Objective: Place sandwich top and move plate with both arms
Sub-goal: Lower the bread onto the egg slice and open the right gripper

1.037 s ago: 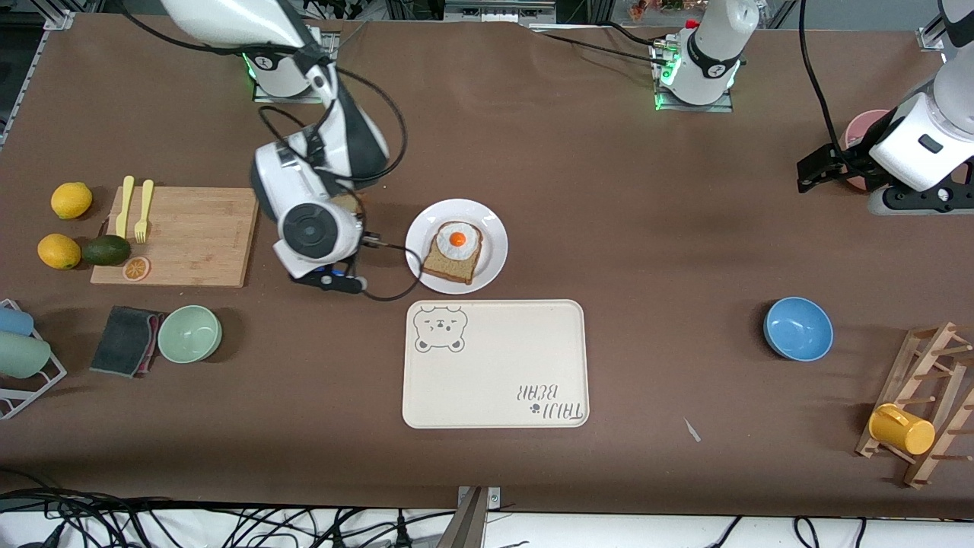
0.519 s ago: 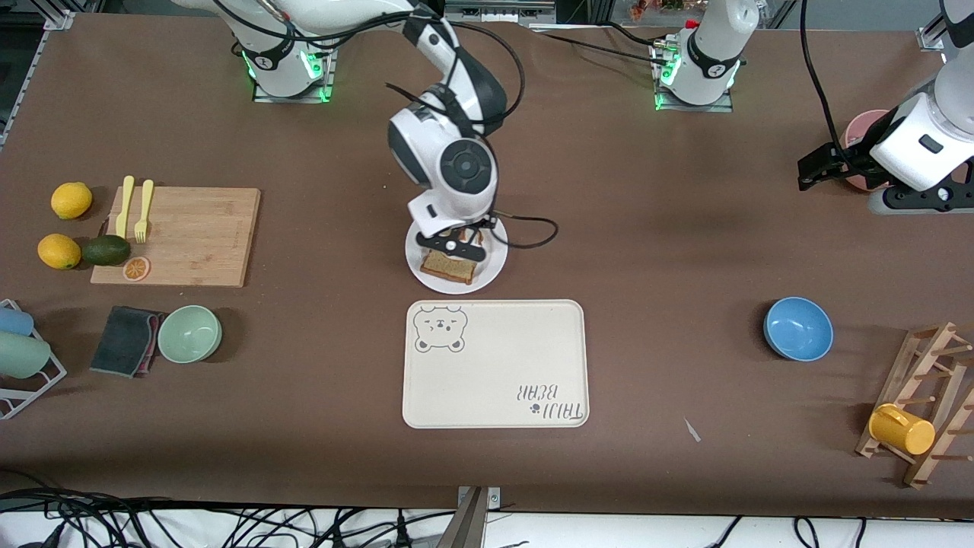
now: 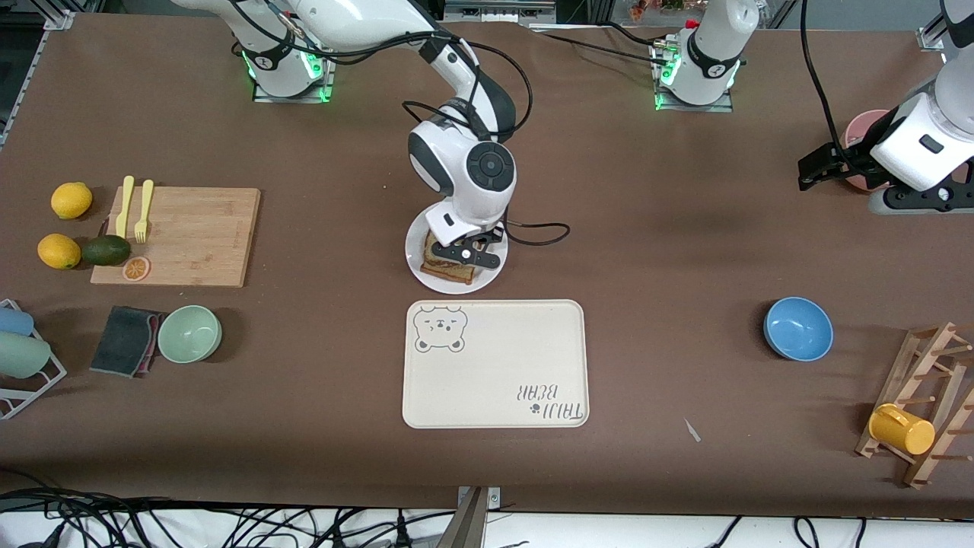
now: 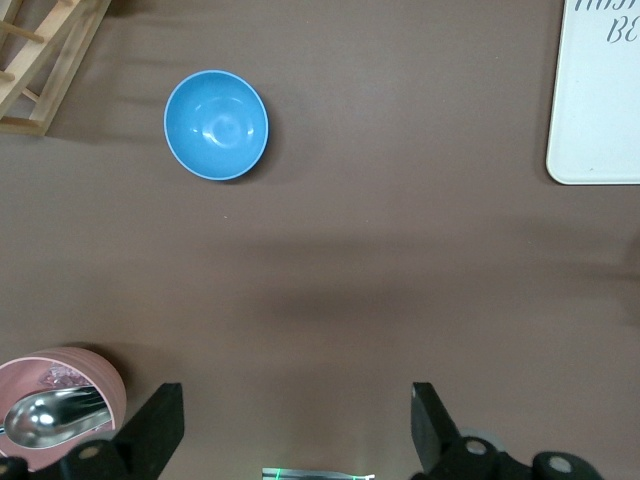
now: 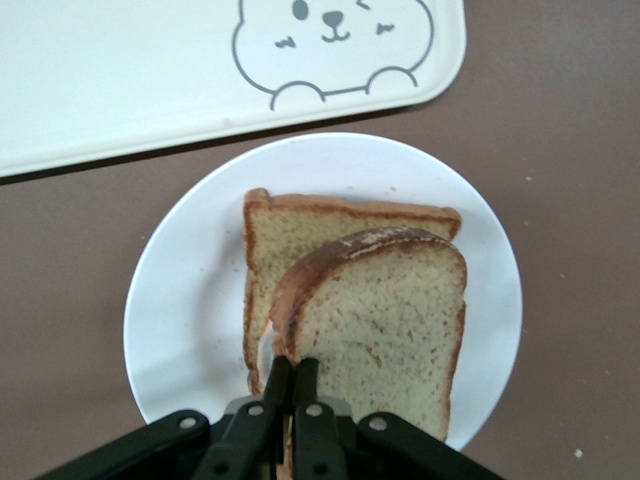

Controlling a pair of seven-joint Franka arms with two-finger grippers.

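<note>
The sandwich top, a plain brown slice, hangs tilted in my right gripper, which is shut on its edge. It is just above another bread slice that lies on the white plate. From the front, the right gripper is low over the plate, which sits beside the bear tray, farther from the front camera. The lower slice's topping is covered by the held slice. My left gripper waits open and empty over bare table at the left arm's end.
The cream bear tray lies just nearer the front camera than the plate. A blue bowl, a pink bowl with a spoon and a wooden rack are at the left arm's end. A cutting board and green bowl are at the right arm's end.
My right arm swung from beside the cutting board to over the plate with the slice, then sank lower above the egg slice. The left arm has not moved.
</note>
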